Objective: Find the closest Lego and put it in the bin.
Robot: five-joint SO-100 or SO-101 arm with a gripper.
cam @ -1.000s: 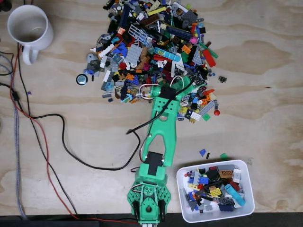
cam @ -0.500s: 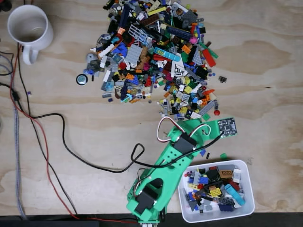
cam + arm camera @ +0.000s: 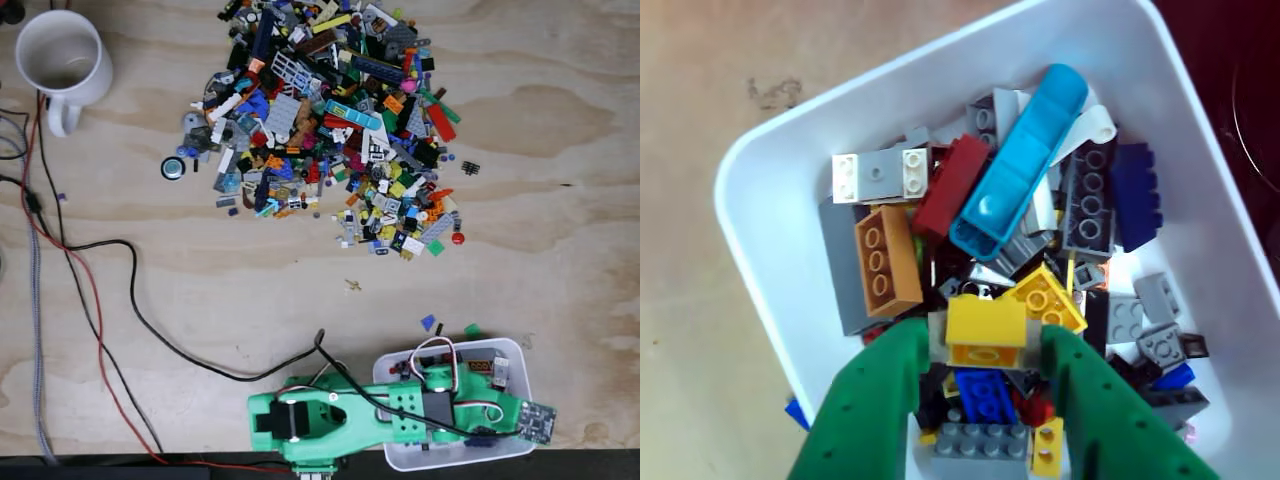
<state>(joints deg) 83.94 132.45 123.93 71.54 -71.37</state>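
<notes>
- The green plastic two-finger gripper (image 3: 985, 345) hangs directly over the small white rectangular plastic bin (image 3: 760, 170), its fingers (image 3: 875, 395) pinched on a small yellow Lego brick (image 3: 985, 330) held across its short sides.
- In the fixed view the green arm (image 3: 340, 420) lies along the near edge of the plywood bench (image 3: 560, 250), reaching over the bin (image 3: 388, 362) from its left, so the carried brick is above the bin's contents and not yet lying among them.
- Risk, as I judge it: the bin is already heaped with bricks, a long turquoise piece (image 3: 1025, 165) and an orange-brown block (image 3: 885, 260) among them. A release from too high could make the yellow brick bounce off the heap and over the rim.
- Going lower has its own hazard: the fingers may press into the heap, push the light bin along the bench, or catch a neighbouring brick as they spread.
- The brick might also cling to one finger and ride back out.
- Against the frame half a second ago, the arm has swung from just beyond the bin's far edge to over the bin itself; a second ago it was stretched out to the large mixed Lego pile (image 3: 330, 120) beyond the bin. The bin, the pile and the white mug (image 3: 60, 60) far to the bin's upper left have not shifted.
</notes>
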